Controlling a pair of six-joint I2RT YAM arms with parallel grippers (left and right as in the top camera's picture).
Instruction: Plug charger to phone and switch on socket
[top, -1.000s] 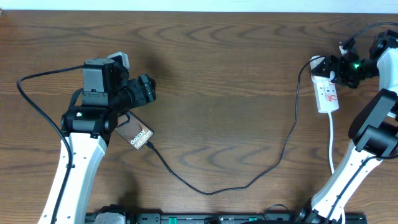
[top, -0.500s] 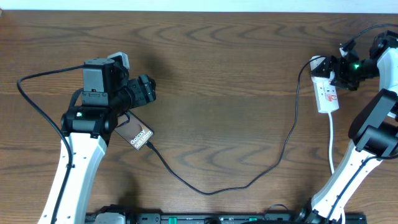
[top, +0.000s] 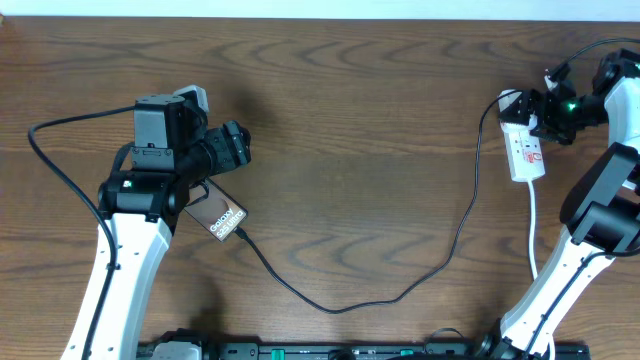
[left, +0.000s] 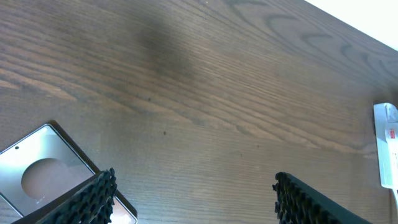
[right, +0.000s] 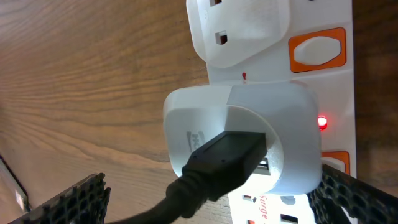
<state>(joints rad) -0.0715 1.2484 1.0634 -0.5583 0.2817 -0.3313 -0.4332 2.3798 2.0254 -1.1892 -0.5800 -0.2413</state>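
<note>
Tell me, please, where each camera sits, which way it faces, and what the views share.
Overhead: fixed above the table, looking straight down; shows the left arm, right arm, phone, charger and socket.
Left wrist: well above the table, facing across it; left gripper's fingers at the bottom edge, phone beside them.
Right wrist: close above the socket, looking at a white adapter with the charger plugged in; right gripper's fingers in the bottom corners.
Shared: phone in overhead and left wrist; socket in all three.
</note>
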